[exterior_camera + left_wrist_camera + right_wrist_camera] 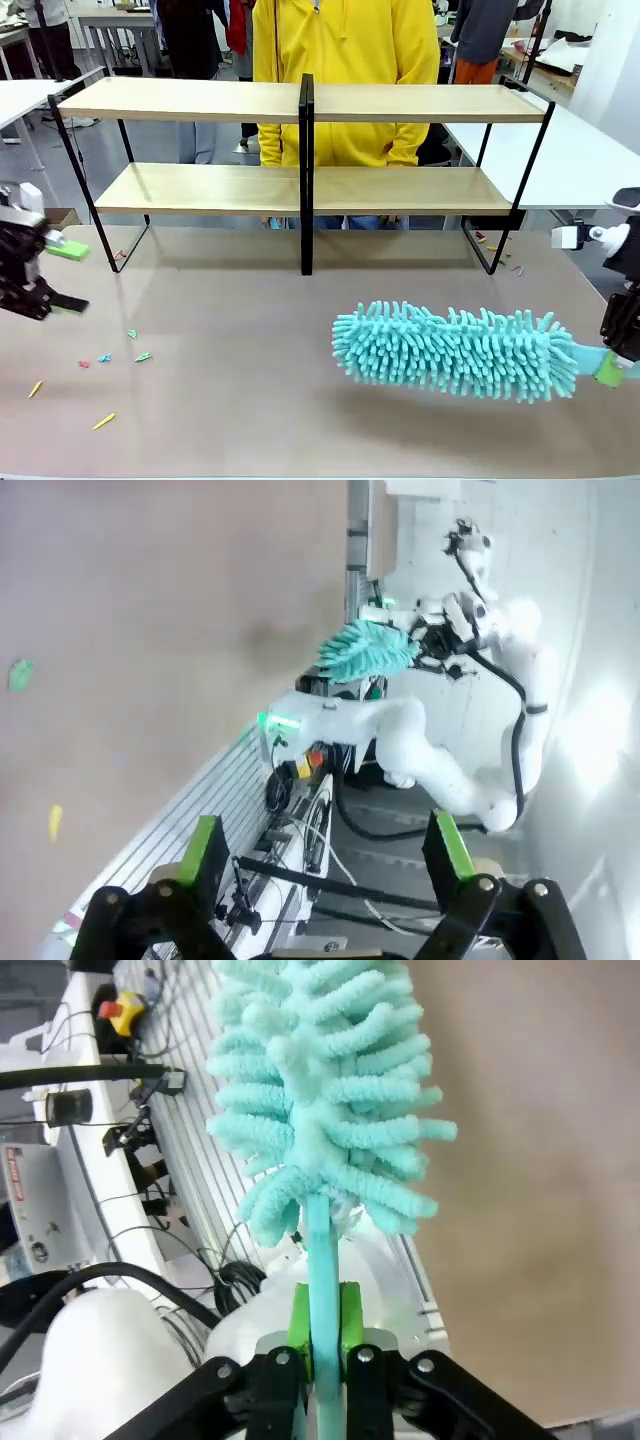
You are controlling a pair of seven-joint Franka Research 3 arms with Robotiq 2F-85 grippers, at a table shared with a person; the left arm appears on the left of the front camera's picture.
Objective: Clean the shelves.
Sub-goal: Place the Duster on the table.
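Note:
The shelves stand across the far half of the table, two light wooden boards in a black frame with a central upright. My right gripper is shut on the handle of a teal fluffy duster. The duster's head hangs low over the table in front of the shelves, right of centre. At the table's left edge my left gripper stands open with nothing between its green pads. The duster also appears far off in the left wrist view.
A person in a yellow hoodie stands behind the shelves. Small coloured paper scraps lie on the table at front left, and a few more by the shelves' right foot. White tables flank both sides.

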